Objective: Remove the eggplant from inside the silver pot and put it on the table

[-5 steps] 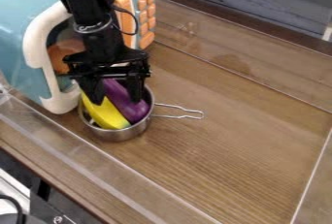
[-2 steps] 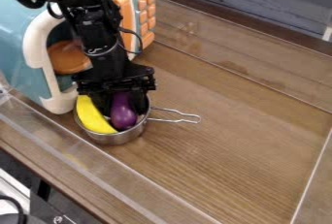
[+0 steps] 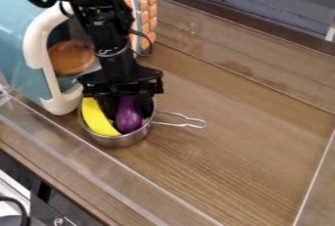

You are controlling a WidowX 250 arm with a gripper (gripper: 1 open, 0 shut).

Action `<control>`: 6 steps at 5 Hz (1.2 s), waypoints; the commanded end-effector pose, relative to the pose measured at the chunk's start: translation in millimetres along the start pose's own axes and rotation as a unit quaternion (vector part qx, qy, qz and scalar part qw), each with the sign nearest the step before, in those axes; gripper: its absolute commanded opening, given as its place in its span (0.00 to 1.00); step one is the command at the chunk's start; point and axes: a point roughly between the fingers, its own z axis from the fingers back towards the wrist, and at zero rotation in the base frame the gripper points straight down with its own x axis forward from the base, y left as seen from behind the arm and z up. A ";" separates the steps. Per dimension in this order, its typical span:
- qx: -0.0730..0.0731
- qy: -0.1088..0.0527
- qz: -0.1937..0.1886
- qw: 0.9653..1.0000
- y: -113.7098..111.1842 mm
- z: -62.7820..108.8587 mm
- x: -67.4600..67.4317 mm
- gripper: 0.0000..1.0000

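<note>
Lowered since a second ago into the silver pot (image 3: 120, 125) and now pinching the eggplant (image 3: 127, 115) beside a yellow toy (image 3: 96, 118), the claw (image 3: 124, 101), so grasp likely made, lift and placement on the worktop (image 3: 242, 142) still ahead.

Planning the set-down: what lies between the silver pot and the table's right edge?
Only the pot's thin wire handle, then bare table out to that edge, in the camera view.

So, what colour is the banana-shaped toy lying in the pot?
Yellow. The banana-shaped toy lies in the silver pot beside the purple eggplant; only the camera view shows it.
</note>
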 end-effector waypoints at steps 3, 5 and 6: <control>-0.004 -0.012 -0.037 0.999 -9.4 15.7 -2.7 0.00; -0.007 -0.014 -0.004 1.000 -11.3 36.0 15.9 0.00; -0.010 -0.015 0.011 1.000 -10.8 50.7 8.4 0.00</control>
